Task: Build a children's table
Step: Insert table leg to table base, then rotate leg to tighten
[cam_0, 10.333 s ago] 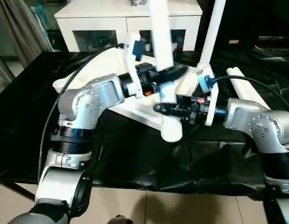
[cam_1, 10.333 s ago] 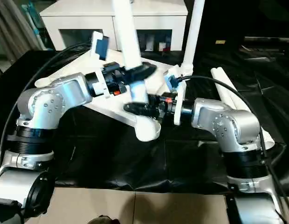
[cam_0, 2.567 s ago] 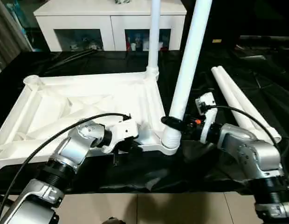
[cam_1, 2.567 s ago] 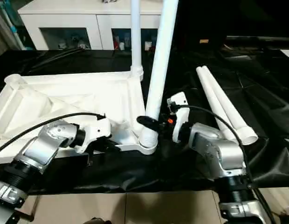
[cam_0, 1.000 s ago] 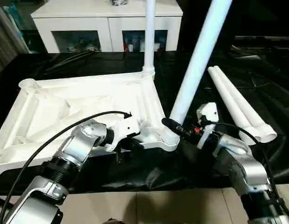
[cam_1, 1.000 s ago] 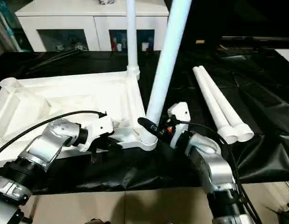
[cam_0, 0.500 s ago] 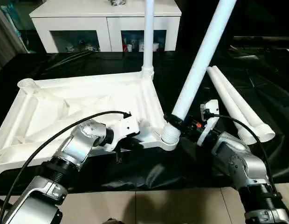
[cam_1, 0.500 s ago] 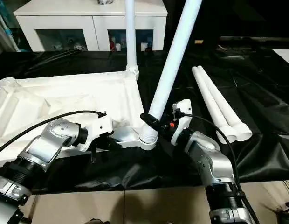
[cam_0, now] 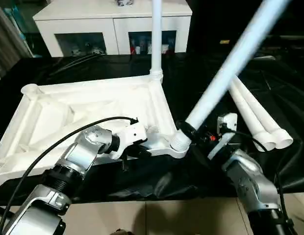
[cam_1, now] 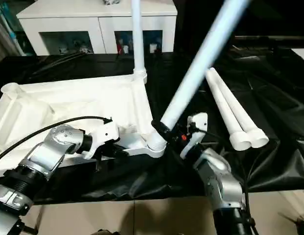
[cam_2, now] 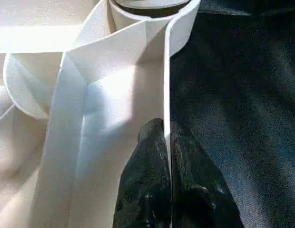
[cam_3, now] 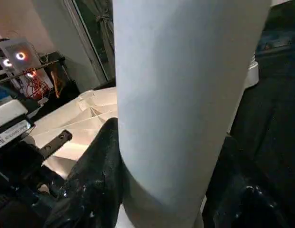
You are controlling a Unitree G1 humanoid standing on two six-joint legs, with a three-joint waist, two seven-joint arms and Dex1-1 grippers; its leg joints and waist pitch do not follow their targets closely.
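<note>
The left gripper pinches the tabletop rim at 6 o'clock, likely steadying it. The right gripper clasps a leg just above the near corner socket, leaning toward 2 o'clock, apparently not seated

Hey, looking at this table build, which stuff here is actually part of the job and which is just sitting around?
Part of the job:
- upturned table top
- upright leg in its far corner socket
- tilted leg at the near corner, gripped by the right gripper
- two spare legs lying on the black cover
- left gripper, pinching the top's edge

Just about:
- white cabinet
- black cable
</note>
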